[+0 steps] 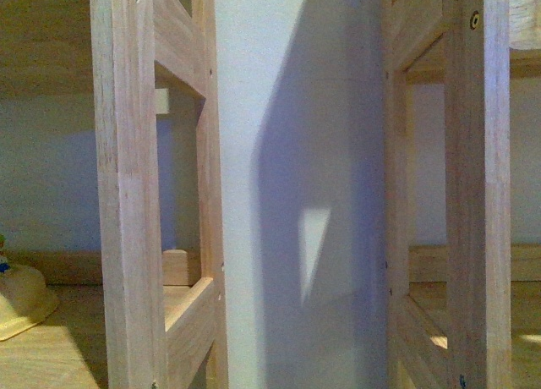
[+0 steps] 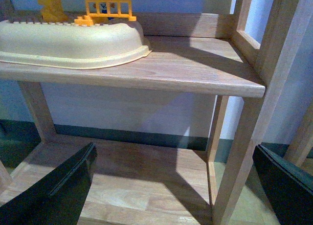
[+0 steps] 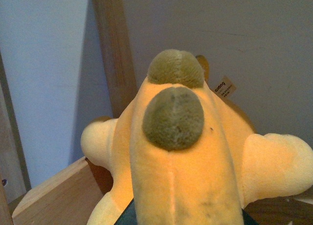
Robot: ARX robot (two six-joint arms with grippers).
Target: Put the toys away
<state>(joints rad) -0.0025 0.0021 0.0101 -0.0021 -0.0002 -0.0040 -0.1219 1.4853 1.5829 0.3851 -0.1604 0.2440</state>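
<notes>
Wooden shelf unit [image 2: 195,73] is the landmark; its uprights [image 1: 127,237] fill the front view against a pale wall [image 1: 296,152]. Cream tray-like base [image 2: 68,41] sits on the upper shelf board, with yellow toy fence [image 2: 108,9] on top of it. Left gripper [image 2: 176,186] faces the lower shelf, jaws spread wide, nothing between them. Orange-yellow plush animal [image 3: 186,156] is beside a shelf upright and above a board, filling the right wrist view. Right gripper: grip state cannot be told; plush hides the fingers.
</notes>
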